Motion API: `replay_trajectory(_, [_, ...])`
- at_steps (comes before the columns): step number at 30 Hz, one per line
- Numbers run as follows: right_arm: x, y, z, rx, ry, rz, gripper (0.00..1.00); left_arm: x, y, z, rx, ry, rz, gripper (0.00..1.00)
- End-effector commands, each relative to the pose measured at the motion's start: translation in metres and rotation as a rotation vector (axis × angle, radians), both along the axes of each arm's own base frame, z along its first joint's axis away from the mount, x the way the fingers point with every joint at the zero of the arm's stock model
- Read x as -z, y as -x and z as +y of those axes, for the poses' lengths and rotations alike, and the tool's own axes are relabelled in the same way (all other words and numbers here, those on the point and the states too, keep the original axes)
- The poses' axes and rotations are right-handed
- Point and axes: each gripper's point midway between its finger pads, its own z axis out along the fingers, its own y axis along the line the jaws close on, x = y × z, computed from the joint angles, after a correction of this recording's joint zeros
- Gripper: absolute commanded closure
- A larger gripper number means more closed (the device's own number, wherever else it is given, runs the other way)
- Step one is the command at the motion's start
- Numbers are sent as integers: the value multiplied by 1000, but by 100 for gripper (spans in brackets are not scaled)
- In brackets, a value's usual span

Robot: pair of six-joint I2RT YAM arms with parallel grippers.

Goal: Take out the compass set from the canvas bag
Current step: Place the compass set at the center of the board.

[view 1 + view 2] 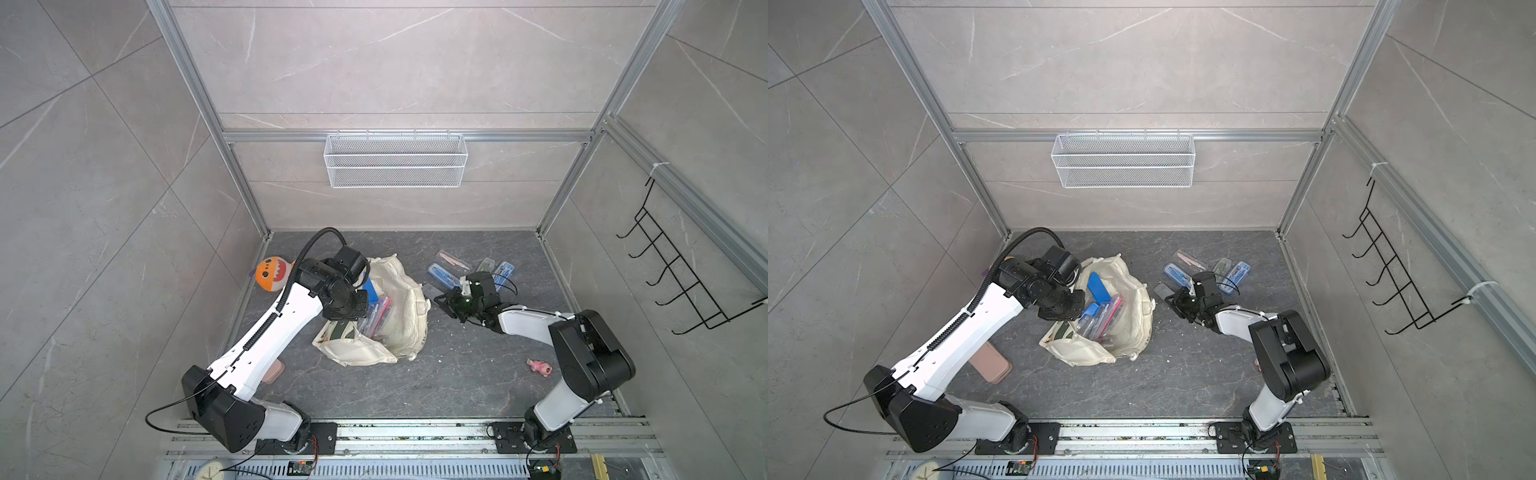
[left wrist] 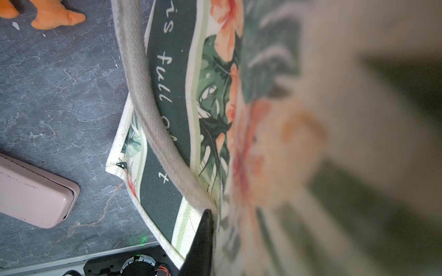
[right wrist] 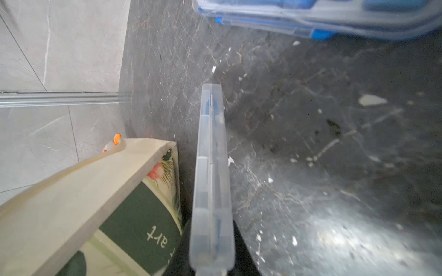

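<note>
Veined stone floor point(image 1: 457, 374), slumped cream canvas bag point(image 1: 409, 320), slim translucent case point(image 3: 211, 191)

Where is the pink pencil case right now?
In a top view, the pink case lies on the dark floor on the robot's left side, partly under the left arm, left of the canvas bag and nearer the robot's base.

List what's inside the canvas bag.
Visible in the canvas bag: a solid blue case and a stack of clear cases with pink and blue edges. The left arm covers part of the opening; anything under the stack is hidden.
</note>
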Motion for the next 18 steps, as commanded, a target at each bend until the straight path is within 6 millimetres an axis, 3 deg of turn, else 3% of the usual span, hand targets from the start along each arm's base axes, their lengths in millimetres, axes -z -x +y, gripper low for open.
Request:
replay_trajectory(1, [13,-12,-4,48,-5,31,94,-11,3,-6,44,61,-35,100])
replay_trajectory(6, [35,-11,-14,66,40,94,88,-8,9,-3,60,61,-34,100])
replay_trajectory(10, [49,0,-20,48,90,142,75,-5,13,-2,69,65,-31,100])
replay_trajectory(18, [27,15,-31,1,180,107,56,2,18,-2,76,74,-11,100])
